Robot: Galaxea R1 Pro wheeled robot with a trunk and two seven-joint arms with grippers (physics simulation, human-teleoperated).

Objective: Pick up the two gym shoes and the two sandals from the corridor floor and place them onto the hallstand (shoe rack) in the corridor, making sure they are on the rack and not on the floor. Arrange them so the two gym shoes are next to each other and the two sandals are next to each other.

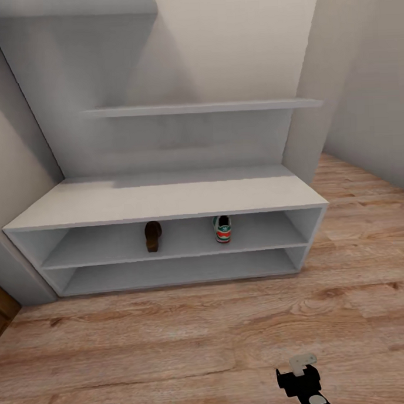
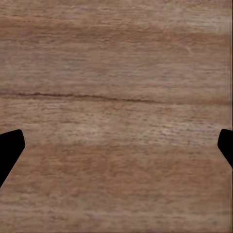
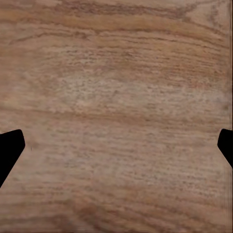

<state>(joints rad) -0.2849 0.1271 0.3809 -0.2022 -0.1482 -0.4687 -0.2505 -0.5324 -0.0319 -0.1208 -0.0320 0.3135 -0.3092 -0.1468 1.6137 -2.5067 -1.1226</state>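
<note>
Sandal (image 1: 153, 236), gym shoe (image 1: 222, 229) apart on hallstand (image 1: 166, 197).

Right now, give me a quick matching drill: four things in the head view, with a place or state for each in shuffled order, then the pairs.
Things:
1. brown sandal
2. sneaker
3. bottom shelf of the shoe rack
4. right hand

Places or states:
A. nothing on it
B. upper open shelf, toward the right
C. low over the wood floor, holding nothing
D. upper open shelf, near the middle, left of the other shoe

Pairs: 1-D, 2-B, 3-A, 4-C
</note>
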